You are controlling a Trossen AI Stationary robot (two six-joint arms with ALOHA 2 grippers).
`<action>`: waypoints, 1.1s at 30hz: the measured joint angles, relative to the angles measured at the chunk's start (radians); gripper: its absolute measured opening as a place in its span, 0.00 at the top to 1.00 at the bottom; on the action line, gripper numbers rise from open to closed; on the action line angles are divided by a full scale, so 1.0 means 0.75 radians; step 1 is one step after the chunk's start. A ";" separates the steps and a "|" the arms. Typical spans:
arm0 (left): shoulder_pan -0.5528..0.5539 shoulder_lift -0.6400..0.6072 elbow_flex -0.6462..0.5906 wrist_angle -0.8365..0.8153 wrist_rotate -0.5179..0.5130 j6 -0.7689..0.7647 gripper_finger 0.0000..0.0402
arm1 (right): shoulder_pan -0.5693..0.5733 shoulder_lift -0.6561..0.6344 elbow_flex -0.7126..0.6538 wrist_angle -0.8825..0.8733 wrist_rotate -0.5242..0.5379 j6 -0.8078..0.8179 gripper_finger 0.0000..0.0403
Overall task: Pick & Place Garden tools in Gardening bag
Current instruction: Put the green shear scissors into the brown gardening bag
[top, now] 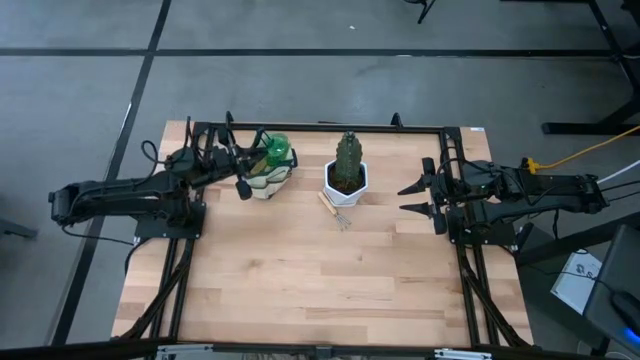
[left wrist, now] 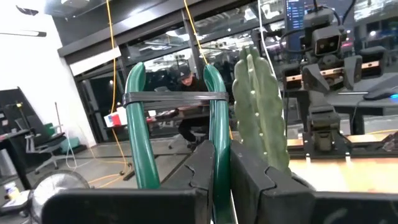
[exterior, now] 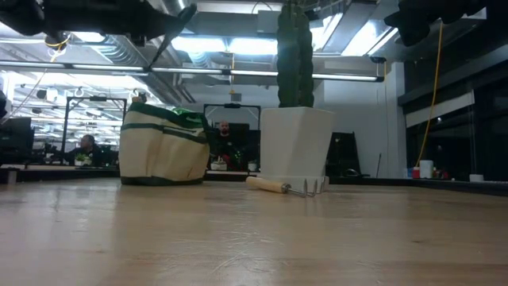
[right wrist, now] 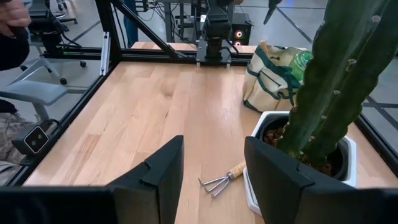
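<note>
hand fork point(exterior: 284, 187): lay on table point(top: 300, 290) just in front of white pot point(top: 346, 182), nearest the low camera
cactus point(top: 348, 155): upright in the pot
gardening bag point(top: 268, 180): left of pot, spray bottle point(top: 276, 151) inside
left gripper point(left wrist: 222, 171): above bag, clenched on green-handled pruning shears point(left wrist: 214, 124)
right gripper point(top: 415, 197): right of pot, fingers spread, nothing held

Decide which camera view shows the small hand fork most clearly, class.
The right wrist view: the hand fork lies whole on bare wood beside the white pot, prongs and wooden handle distinct. The low view shows it side-on; the high view shows it tiny; the left wrist view misses it.
</note>
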State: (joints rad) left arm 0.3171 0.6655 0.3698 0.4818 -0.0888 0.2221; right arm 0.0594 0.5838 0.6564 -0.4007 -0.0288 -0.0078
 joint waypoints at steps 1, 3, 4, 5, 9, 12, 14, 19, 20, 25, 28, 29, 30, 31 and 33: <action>0.017 0.000 -0.009 0.006 0.015 -0.003 0.93 | 0.000 0.000 0.000 0.000 0.000 0.000 0.57; 0.049 0.000 -0.017 0.012 0.048 -0.005 0.93 | 0.000 0.000 0.000 0.000 0.000 0.000 0.57; 0.065 0.000 -0.020 0.015 0.068 -0.007 0.93 | 0.000 0.000 0.000 0.000 0.000 0.000 0.57; 0.080 0.000 -0.022 0.017 0.085 -0.016 0.93 | 0.000 0.000 0.000 0.000 0.000 0.000 0.57; 0.145 0.003 -0.026 0.026 0.161 -0.035 0.93 | 0.000 0.000 0.000 0.000 0.000 0.001 0.57; 0.187 0.020 -0.026 0.040 0.192 -0.050 0.93 | 0.000 0.000 0.000 0.000 0.000 0.000 0.57; 0.211 0.039 -0.026 0.064 0.192 -0.070 0.93 | 0.000 -0.001 0.000 0.000 0.000 0.000 0.57; 0.247 0.098 -0.026 0.111 0.188 -0.083 0.93 | 0.000 0.000 0.000 0.000 0.000 0.000 0.57; 0.253 0.106 -0.026 0.113 0.187 -0.083 0.93 | 0.000 0.000 0.000 0.000 0.000 0.001 0.57; 0.266 0.131 -0.026 0.144 0.201 -0.083 0.93 | 0.000 0.000 0.000 0.000 0.000 0.000 0.57; 0.279 0.137 -0.026 0.186 0.273 -0.083 0.93 | 0.000 0.000 0.000 0.000 0.000 0.000 0.57; 0.286 0.142 -0.026 0.193 0.296 -0.082 0.93 | 0.000 0.000 0.000 0.000 0.000 0.000 0.57; 0.295 0.147 -0.026 0.191 0.315 -0.085 0.93 | 0.000 0.000 0.000 0.000 0.000 0.000 0.57; 0.303 0.154 -0.026 0.189 0.329 -0.097 0.93 | 0.000 0.000 0.000 0.000 0.000 0.000 0.57; 0.319 0.172 -0.026 0.187 0.359 -0.107 0.93 | 0.000 0.000 0.000 0.000 0.000 0.001 0.57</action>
State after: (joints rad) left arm 0.5566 0.7945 0.3504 0.6218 0.1801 0.1420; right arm 0.0594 0.5837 0.6567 -0.4007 -0.0285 -0.0074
